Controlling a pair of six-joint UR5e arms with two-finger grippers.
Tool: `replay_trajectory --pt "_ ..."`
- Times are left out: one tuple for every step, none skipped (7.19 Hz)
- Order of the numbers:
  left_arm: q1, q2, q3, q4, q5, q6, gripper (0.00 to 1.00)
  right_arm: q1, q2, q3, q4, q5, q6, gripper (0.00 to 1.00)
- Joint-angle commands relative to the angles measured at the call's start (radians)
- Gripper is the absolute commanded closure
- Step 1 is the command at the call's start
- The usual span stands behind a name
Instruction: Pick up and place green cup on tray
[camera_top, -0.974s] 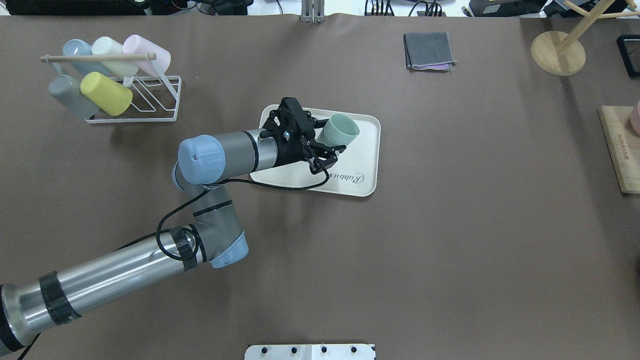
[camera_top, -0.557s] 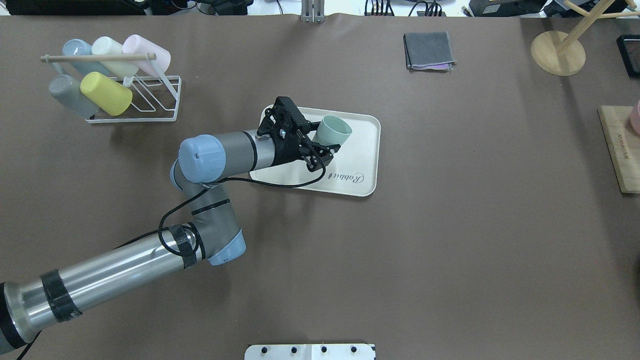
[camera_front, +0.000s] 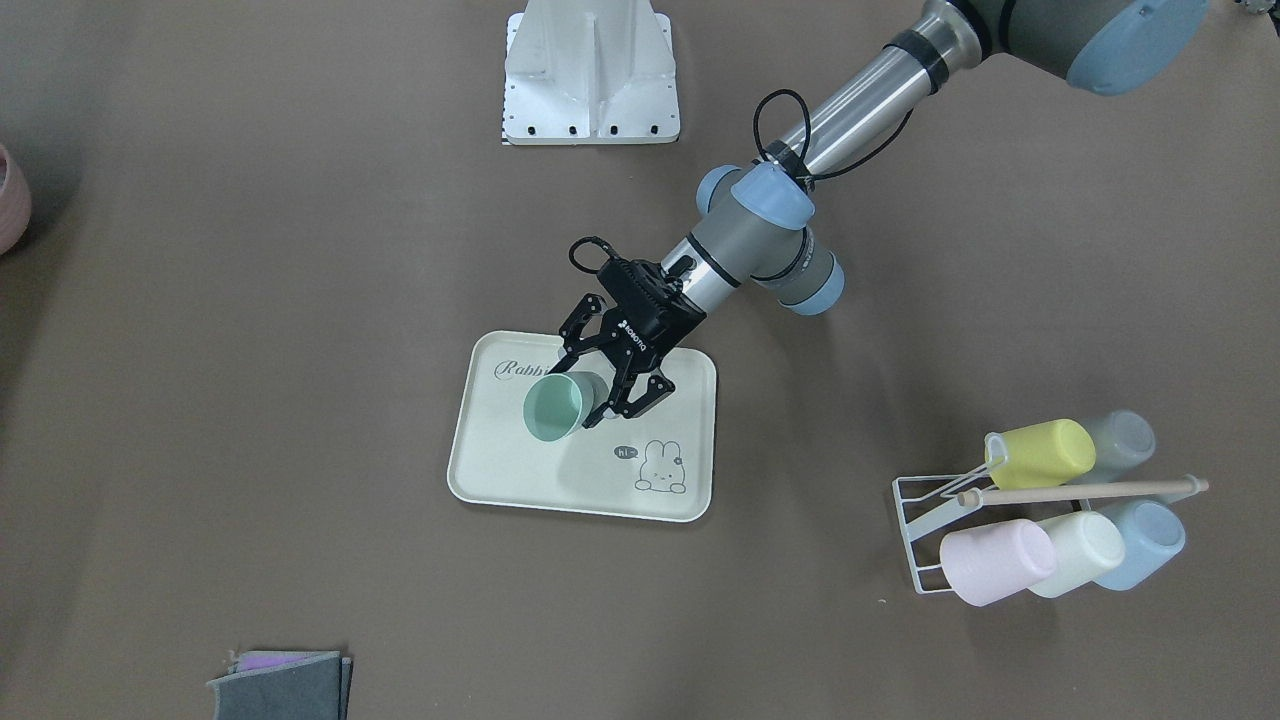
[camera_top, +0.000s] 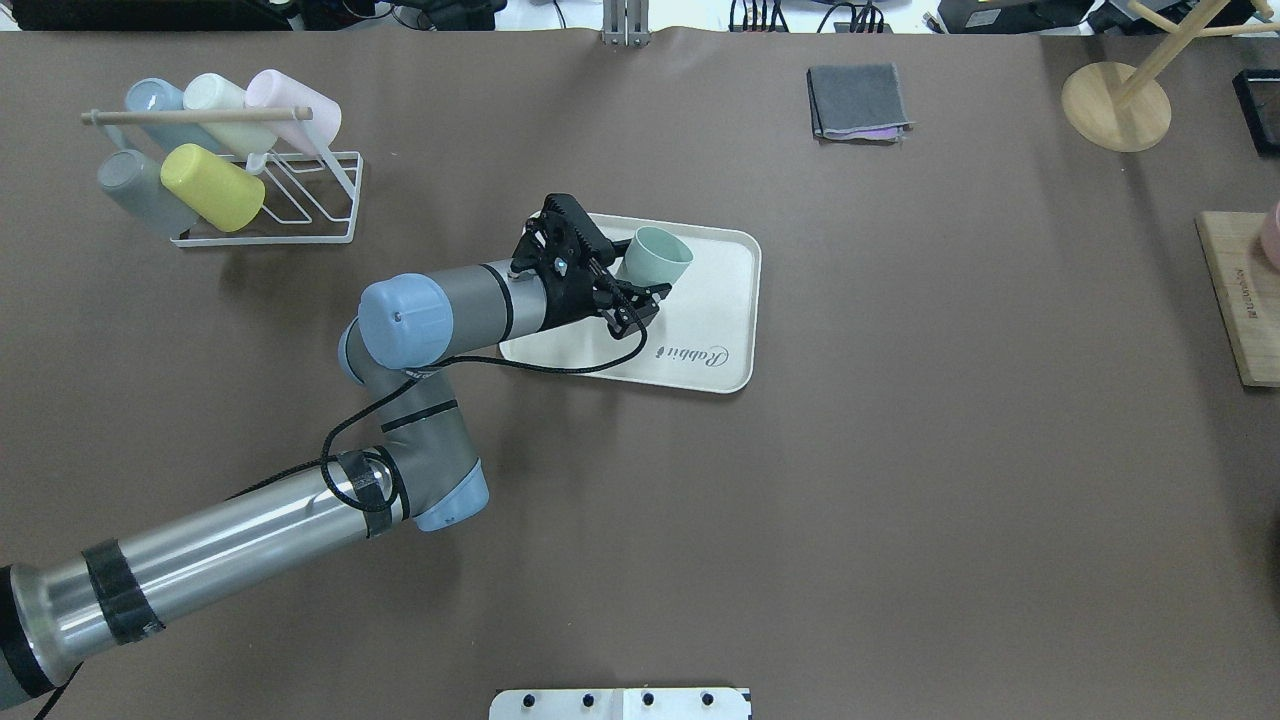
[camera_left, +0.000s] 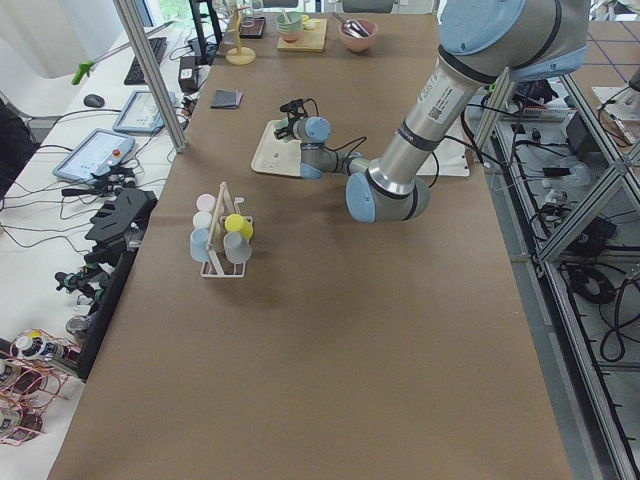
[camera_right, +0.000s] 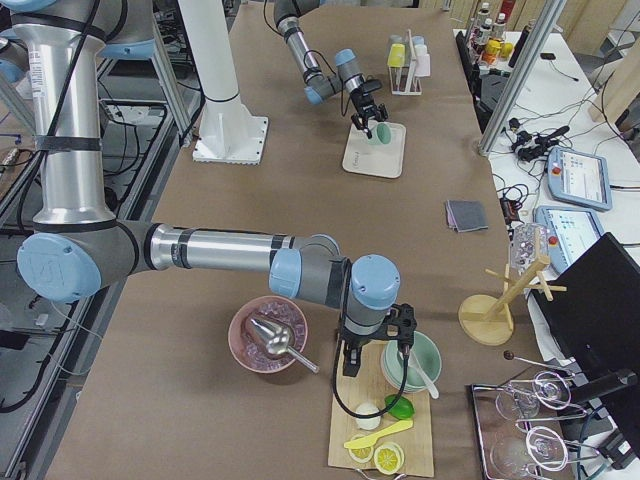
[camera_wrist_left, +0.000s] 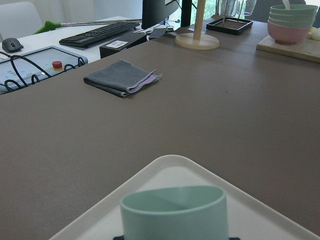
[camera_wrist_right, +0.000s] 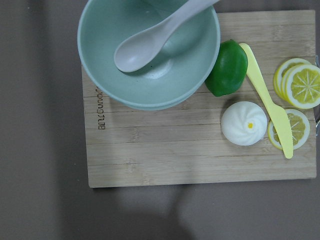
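Observation:
The green cup (camera_top: 660, 255) is tilted between the fingers of my left gripper (camera_top: 640, 272), low over the far-left part of the cream "Rabbit" tray (camera_top: 722, 300). From the front, the cup (camera_front: 550, 410) shows its open mouth and the gripper (camera_front: 590, 395) grips its sides over the tray (camera_front: 500, 470). The left wrist view shows the cup's rim (camera_wrist_left: 175, 207) close up with the tray's corner (camera_wrist_left: 170, 167) behind it. I cannot tell whether the cup's base touches the tray. My right gripper (camera_right: 375, 345) hangs over a cutting board far away; it is open.
A white wire rack (camera_top: 300, 200) with several pastel cups stands at the far left. A folded grey cloth (camera_top: 860, 100) and a wooden stand (camera_top: 1115, 105) lie at the back. The cutting board (camera_wrist_right: 200, 150) holds a green bowl (camera_wrist_right: 150, 50), a lime and lemon slices.
My left gripper has drawn back to the left over the tray, carrying the green cup with it. The cup now looks lower and nearer the tray's left end.

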Motion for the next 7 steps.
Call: replay_trajectory --pt "0.008 0.0 0.005 -0.02 0.065 0.041 1.0 -0.001 0.007 -0.002 0.001 0.001 0.001 0.0" --pt "0.008 0.0 0.021 -0.073 0.07 0.058 1.0 -0.001 -0.016 -0.007 0.0 0.004 -0.002 0.0" --pt "0.015 0.0 0.026 -0.093 0.07 0.059 1.0 -0.001 -0.017 -0.01 0.001 0.001 0.0 0.0" --pt "0.02 0.0 0.035 -0.115 0.07 0.061 1.0 -0.01 -0.007 -0.016 0.003 -0.002 0.001 0.0" --pt "0.02 0.0 0.05 -0.139 0.07 0.061 1.0 -0.012 -0.007 -0.023 0.047 -0.003 0.001 0.0" --pt "0.023 0.0 0.073 -0.17 0.07 0.061 1.0 -0.017 -0.003 -0.068 0.114 -0.005 0.003 0.0" --pt "0.028 0.002 0.084 -0.187 0.083 0.061 1.0 -0.018 -0.006 -0.103 0.168 -0.005 0.003 0.0"
